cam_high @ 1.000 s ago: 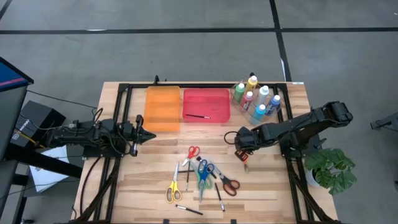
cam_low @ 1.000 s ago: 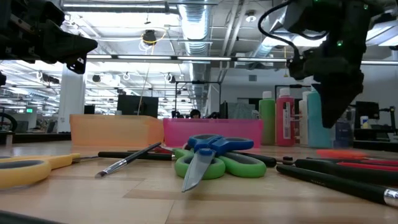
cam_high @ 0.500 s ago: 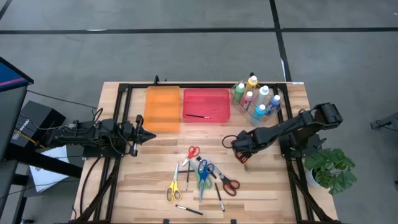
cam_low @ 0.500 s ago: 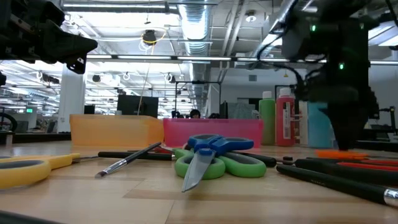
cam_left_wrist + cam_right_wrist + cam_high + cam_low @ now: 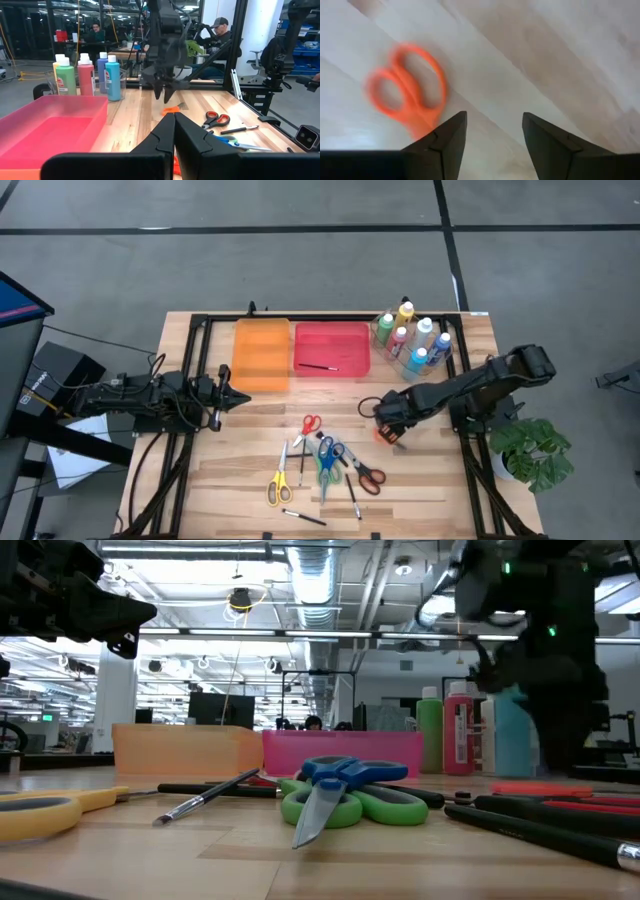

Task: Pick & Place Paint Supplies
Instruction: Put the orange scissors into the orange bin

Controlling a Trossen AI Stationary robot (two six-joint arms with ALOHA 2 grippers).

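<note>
Small orange-handled scissors (image 5: pixel 407 92) lie flat on the wooden table, also seen as an orange spot (image 5: pixel 381 434). My right gripper (image 5: pixel 494 135) hangs just above them, pointing down and open. The handles show beside one finger (image 5: pixel 445 142), and the blade end is hidden under that finger. Nothing lies between the fingers. Squeeze bottles of paint (image 5: pixel 412 340) stand in a clear holder at the far right. My left gripper (image 5: pixel 243 395) waits shut and level at the table's left.
An orange bin (image 5: pixel 261 355) and a red bin (image 5: pixel 345 340) stand at the far edge, the red one holding a brush (image 5: pixel 318 366). Several scissors (image 5: pixel 325 460) and brushes (image 5: pixel 352 498) lie at the table's near middle. Bare wood lies right of my right gripper.
My right gripper has opened from shut and sunk a little toward the table over the orange scissors, shifting slightly toward the table's right. My left arm has kept still.
</note>
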